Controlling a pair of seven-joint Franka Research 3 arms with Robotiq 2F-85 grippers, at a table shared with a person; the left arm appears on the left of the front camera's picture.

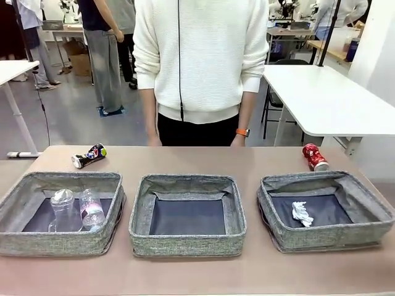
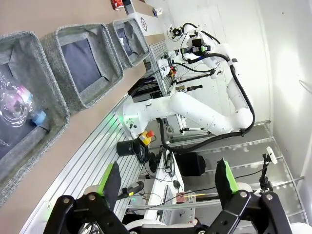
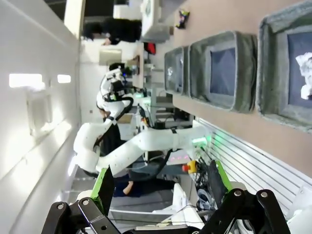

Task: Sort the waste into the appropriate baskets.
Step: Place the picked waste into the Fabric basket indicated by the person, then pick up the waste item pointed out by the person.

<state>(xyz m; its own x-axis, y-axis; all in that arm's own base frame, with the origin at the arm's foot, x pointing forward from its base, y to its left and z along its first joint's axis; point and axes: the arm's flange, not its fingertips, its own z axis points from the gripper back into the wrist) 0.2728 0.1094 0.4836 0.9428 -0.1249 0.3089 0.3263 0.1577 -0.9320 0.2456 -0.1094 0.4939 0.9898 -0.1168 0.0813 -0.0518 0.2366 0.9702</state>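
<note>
Left hand (image 2: 166,171): fingers spread wide apart, nothing between them.
Right hand (image 3: 161,173): fingers spread wide apart, nothing held.
Left basket (image 1: 62,179): clear plastic cup (image 1: 62,208) and clear plastic bottle (image 1: 92,208) lie side by side inside it.
Middle basket (image 1: 185,180): stands between the other two, in a row on the counter (image 1: 185,157).
Right basket (image 1: 327,179): crumpled white paper wad (image 1: 302,213) rests on its dark bottom.
Dark multicoloured can (image 1: 89,155): lies on its side on the counter, just behind the left basket.
Crushed red can (image 1: 315,156): on the counter, just behind the right basket.
Person (image 1: 200,55): white sweater, standing at the far side.
</note>
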